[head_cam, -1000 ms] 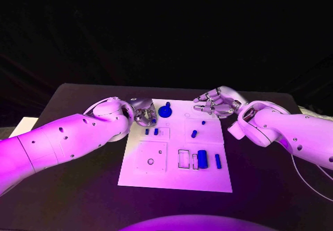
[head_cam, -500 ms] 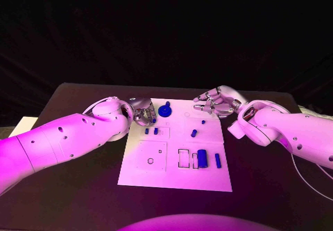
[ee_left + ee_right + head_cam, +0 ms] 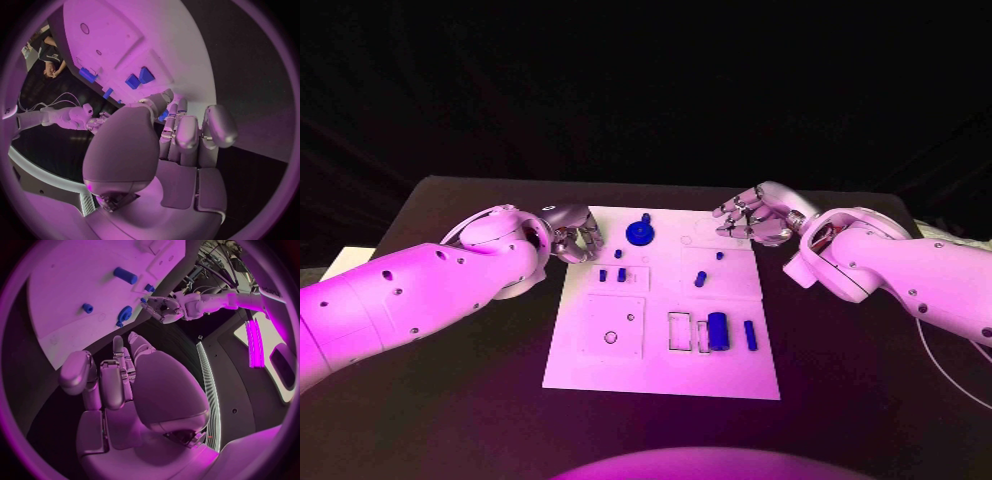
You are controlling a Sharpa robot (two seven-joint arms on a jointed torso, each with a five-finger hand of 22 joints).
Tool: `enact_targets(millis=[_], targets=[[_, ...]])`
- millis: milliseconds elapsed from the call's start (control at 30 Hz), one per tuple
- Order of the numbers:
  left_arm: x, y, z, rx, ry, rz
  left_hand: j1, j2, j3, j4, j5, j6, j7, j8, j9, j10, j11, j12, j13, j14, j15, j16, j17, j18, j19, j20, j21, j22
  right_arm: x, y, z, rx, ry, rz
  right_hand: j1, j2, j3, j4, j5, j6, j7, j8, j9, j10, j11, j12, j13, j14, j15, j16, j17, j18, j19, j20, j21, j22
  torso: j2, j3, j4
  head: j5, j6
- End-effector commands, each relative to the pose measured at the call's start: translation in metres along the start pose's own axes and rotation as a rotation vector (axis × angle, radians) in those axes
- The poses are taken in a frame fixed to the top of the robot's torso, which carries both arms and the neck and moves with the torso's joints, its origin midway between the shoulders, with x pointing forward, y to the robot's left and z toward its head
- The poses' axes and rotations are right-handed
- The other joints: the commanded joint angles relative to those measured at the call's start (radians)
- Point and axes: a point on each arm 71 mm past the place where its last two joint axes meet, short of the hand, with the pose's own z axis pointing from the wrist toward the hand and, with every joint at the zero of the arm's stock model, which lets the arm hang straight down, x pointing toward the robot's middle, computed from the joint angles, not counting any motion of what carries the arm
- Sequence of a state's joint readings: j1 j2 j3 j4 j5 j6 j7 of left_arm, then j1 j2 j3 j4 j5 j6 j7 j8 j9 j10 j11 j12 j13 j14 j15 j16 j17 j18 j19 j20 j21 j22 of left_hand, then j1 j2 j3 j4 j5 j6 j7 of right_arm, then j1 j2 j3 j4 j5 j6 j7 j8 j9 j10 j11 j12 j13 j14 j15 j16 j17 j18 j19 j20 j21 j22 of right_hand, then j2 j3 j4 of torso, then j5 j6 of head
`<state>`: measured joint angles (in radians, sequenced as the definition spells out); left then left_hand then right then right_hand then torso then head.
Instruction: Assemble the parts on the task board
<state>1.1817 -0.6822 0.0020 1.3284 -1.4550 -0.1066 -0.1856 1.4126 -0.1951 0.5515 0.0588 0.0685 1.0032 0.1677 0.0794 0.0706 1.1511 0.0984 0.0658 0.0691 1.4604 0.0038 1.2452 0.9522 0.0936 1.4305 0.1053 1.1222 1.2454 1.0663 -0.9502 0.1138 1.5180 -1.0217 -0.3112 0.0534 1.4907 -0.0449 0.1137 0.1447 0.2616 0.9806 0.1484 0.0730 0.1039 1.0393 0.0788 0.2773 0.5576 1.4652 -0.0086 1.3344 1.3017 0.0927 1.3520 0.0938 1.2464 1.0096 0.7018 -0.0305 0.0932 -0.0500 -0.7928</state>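
Since the earlier frame, left hand (image 3: pixel 571 236) withdrawn off the white board (image 3: pixel 668 375) to its far left edge, apparently clenched and empty. Round blue part (image 3: pixel 640 234) left just beside it. Right hand (image 3: pixel 759 216) curled, empty, at far right corner.

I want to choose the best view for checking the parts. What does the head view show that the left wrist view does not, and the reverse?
Head view alone: the whole task board, the round blue part near its far edge, and the tall blue part beside the slots. Left wrist view alone: the inner side of the left hand, fingers curled, holding nothing. Both: the pair of small blue parts and the right hand.
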Motion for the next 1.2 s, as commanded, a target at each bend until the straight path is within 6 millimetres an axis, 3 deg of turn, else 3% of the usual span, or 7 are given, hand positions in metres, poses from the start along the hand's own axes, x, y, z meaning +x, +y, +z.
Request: enact_targets(millis=[33,100,233,300,467,833,1200], targets=[[-0.011,0.004,-0.009,0.079,-0.105,-0.286,0.012,0.008,0.017,-0.005,-0.003,0.030,0.001,0.012,0.004,0.025,-0.002,0.017,0.005,-0.012,0.001,-0.013,-0.020,0.010,-0.013,0.000,-0.025,-0.016,0.001,-0.002,-0.002,0.007,0.032,-0.303,0.022,-0.019,0.048,-0.013,-0.016,0.044,0.009,0.003,0.001,0.037,-0.003,-0.065,-0.095,0.044,0.005,-0.013,-0.013,0.015,0.012,-0.001,0.004,0.004,0.000,0.0002,0.0015,-0.012,0.007],[-0.016,0.008,-0.014,0.104,-0.141,-0.443,0.011,0.012,0.027,-0.007,-0.003,0.046,0.003,0.018,0.004,0.027,0.000,0.020,0.005,-0.048,0.003,-0.068,-0.106,0.026,-0.049,0.001,-0.109,-0.073,0.002,0.000,-0.003,-0.001,0.039,-0.394,0.020,-0.028,0.068,-0.014,-0.027,0.059,0.004,0.004,0.002,0.050,-0.003,-0.087,-0.133,0.044,0.002,-0.019,-0.020,0.015,0.015,-0.001,0.006,0.006,0.001,-0.0001,0.0003,-0.021,0.012],[-0.022,0.016,-0.027,0.134,-0.210,-0.913,-0.009,0.017,0.022,-0.001,-0.004,0.046,0.008,0.015,-0.001,0.020,0.003,0.031,0.004,-0.153,0.008,-0.206,-0.311,0.061,-0.148,0.006,-0.311,-0.206,0.007,0.006,-0.004,-0.014,0.056,-0.600,0.003,-0.054,0.122,-0.007,-0.089,0.082,-0.012,-0.002,0.002,0.073,-0.006,-0.136,-0.222,0.044,0.000,-0.032,-0.035,0.016,0.017,-0.003,0.001,0.000,0.002,-0.0024,-0.0007,-0.043,0.023],[-0.023,0.018,-0.033,0.136,-0.236,-1.109,-0.025,0.023,0.008,0.006,-0.005,0.049,0.007,0.017,-0.001,0.023,0.002,0.041,0.006,-0.173,0.009,-0.230,-0.347,0.069,-0.171,0.008,-0.359,-0.238,0.010,0.008,-0.005,-0.011,0.065,-0.680,-0.007,-0.068,0.139,-0.002,-0.109,0.089,-0.016,-0.004,0.002,0.076,-0.007,-0.151,-0.252,0.044,0.000,-0.039,-0.043,0.015,0.017,0.000,-0.003,-0.005,0.002,-0.0033,0.0021,-0.052,0.024],[-0.022,0.020,-0.044,0.141,-0.264,-1.361,-0.041,0.031,-0.021,0.009,-0.006,0.050,0.004,0.020,-0.001,0.030,-0.002,0.063,0.011,-0.196,0.007,-0.257,-0.393,0.078,-0.194,0.007,-0.422,-0.280,0.018,0.009,-0.004,0.003,0.079,-0.814,-0.026,-0.094,0.185,0.006,-0.156,0.098,-0.027,-0.009,0.000,0.075,-0.010,-0.180,-0.321,0.043,-0.001,-0.055,-0.060,0.018,0.013,-0.001,-0.017,-0.021,0.002,-0.0032,0.0035,-0.065,0.031],[-0.022,0.021,-0.053,0.138,-0.284,-1.443,-0.043,0.035,-0.040,0.004,-0.005,0.039,0.008,0.016,-0.004,0.018,0.001,0.073,0.012,-0.213,0.009,-0.275,-0.425,0.084,-0.209,0.008,-0.470,-0.314,0.031,0.017,-0.002,-0.015,0.127,-0.860,-0.032,-0.102,0.231,0.005,-0.162,0.115,-0.032,-0.006,0.001,0.092,-0.015,-0.190,-0.368,0.044,-0.006,-0.065,-0.072,0.018,0.014,-0.003,-0.024,-0.029,0.004,-0.0007,0.0001,-0.057,0.037],[-0.021,0.019,-0.053,0.140,-0.271,-1.452,-0.041,0.037,-0.047,0.001,-0.005,0.033,0.012,0.013,-0.004,0.010,0.004,0.076,0.012,-0.216,0.011,-0.277,-0.428,0.085,-0.212,0.009,-0.484,-0.324,0.040,0.020,0.003,-0.028,0.164,-0.857,-0.040,-0.100,0.273,-0.001,-0.161,0.137,-0.039,-0.005,0.004,0.115,-0.022,-0.200,-0.405,0.045,-0.014,-0.070,-0.079,0.018,0.016,-0.010,-0.028,-0.032,0.004,-0.0003,0.0010,-0.062,0.034]])
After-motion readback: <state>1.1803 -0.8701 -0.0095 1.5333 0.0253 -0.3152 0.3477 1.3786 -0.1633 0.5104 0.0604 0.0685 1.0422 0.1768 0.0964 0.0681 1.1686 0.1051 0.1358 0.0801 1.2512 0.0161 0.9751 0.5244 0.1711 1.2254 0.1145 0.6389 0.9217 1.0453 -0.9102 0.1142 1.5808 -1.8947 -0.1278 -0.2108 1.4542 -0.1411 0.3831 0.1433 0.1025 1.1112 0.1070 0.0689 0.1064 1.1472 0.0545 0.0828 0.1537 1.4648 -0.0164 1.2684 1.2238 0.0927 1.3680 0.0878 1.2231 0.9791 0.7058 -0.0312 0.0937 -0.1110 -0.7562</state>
